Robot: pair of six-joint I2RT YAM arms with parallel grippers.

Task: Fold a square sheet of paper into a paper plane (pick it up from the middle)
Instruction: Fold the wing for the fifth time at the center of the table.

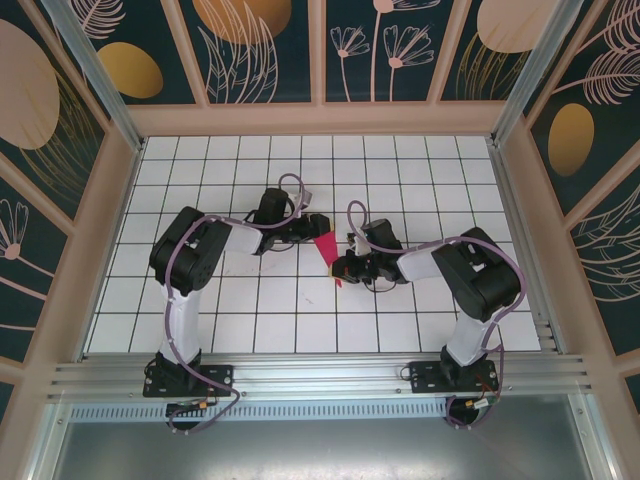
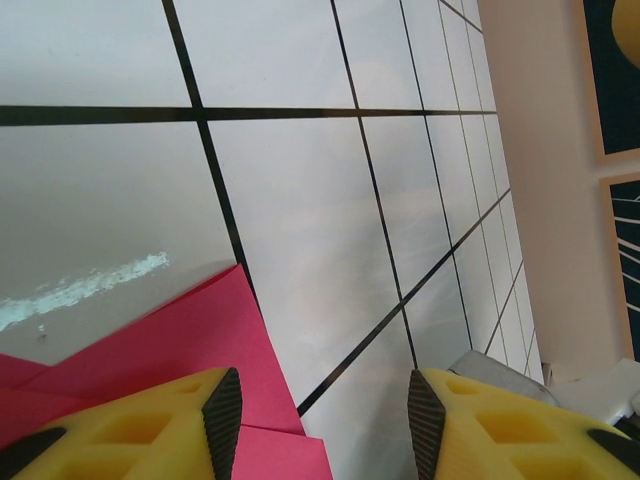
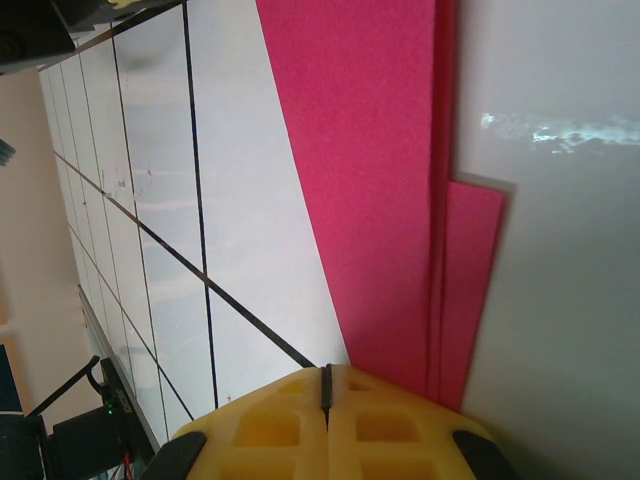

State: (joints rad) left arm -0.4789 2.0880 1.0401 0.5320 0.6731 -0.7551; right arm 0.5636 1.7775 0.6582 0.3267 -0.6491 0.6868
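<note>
From above, the sheet of paper is seen folded at frame centre. In the left wrist view, the left fingers are shown open, with paper at lower left. In the right wrist view, the right fingers are shown closed at the paper's lower end.

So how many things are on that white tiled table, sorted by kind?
Black-and-white jointed robot arms: 2, the left arm and the right arm
Folded magenta-pink sheet of paper: 1
Total: 3
</note>
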